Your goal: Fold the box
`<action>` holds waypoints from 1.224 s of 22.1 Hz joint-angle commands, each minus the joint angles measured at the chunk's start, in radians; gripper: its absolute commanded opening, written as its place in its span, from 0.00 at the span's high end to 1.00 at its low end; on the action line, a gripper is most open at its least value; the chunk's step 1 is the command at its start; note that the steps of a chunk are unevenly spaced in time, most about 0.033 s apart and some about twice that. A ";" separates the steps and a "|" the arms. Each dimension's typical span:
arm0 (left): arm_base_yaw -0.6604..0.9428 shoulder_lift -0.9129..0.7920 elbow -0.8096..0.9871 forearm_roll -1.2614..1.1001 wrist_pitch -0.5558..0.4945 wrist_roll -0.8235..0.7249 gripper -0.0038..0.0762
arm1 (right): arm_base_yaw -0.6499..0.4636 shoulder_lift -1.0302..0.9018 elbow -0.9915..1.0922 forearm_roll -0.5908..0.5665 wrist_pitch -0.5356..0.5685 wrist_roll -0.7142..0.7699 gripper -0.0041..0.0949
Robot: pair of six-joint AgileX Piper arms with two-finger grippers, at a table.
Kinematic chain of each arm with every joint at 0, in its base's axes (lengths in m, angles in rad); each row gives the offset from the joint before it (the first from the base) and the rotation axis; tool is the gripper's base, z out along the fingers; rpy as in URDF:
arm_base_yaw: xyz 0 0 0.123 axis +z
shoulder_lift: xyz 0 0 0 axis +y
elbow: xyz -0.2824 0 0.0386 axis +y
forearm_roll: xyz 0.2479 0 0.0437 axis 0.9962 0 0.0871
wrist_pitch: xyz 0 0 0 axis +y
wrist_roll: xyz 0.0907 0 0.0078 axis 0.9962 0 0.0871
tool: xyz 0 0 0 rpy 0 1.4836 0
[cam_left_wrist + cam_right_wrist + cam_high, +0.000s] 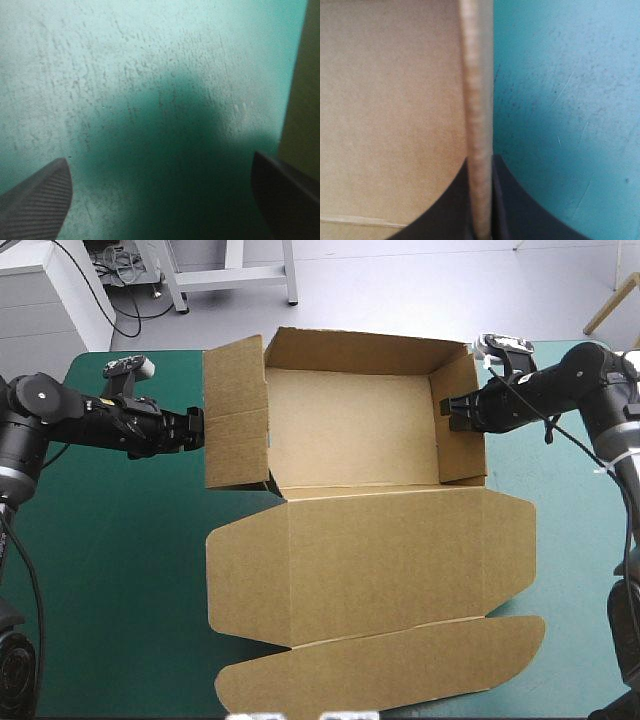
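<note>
Brown board box [380,560] mid-table on teal-green cover [100,590].
High view: matte sheet, tray walls raised at far side, round-cornered lid flat toward near edge, long axis far-to-near. Left wrist view: left gripper [159,160] spread wide. Right wrist view: right gripper [481,167] clamped on box wall.

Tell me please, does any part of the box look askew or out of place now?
Nothing is damaged. The box is uneven, though: its right wall stands upright, pinched by the right gripper, while the left wall seems to lean outward, untucked, with the open left gripper beside it.
</note>
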 commanded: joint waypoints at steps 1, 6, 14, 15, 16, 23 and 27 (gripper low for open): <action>0.001 -0.034 -0.033 -0.099 -0.016 0.019 0.09 | 0.031 -0.046 -0.023 0.019 -0.088 0.041 0.98; 0.001 -0.034 -0.033 -0.132 -0.004 0.035 0.09 | 0.077 -0.007 -0.023 0.000 -0.124 0.084 0.98; 0.001 -0.034 -0.033 -0.190 0.046 0.059 0.09 | 0.209 0.127 -0.021 0.091 -0.230 0.143 0.98; 0.001 -0.034 -0.033 -0.190 0.054 0.059 0.09 | 0.229 0.136 -0.021 0.093 -0.246 0.143 0.98; 0.001 -0.034 -0.033 -0.193 0.062 0.059 0.09 | 0.244 0.143 -0.021 0.098 -0.261 0.143 0.98; -0.002 -0.034 -0.033 -0.062 0.088 0.003 0.09 | 0.333 0.163 -0.021 0.083 -0.322 0.143 0.98; -0.052 -0.034 -0.033 0.094 0.076 -0.081 0.12 | 0.379 0.163 -0.021 0.071 -0.349 0.144 0.98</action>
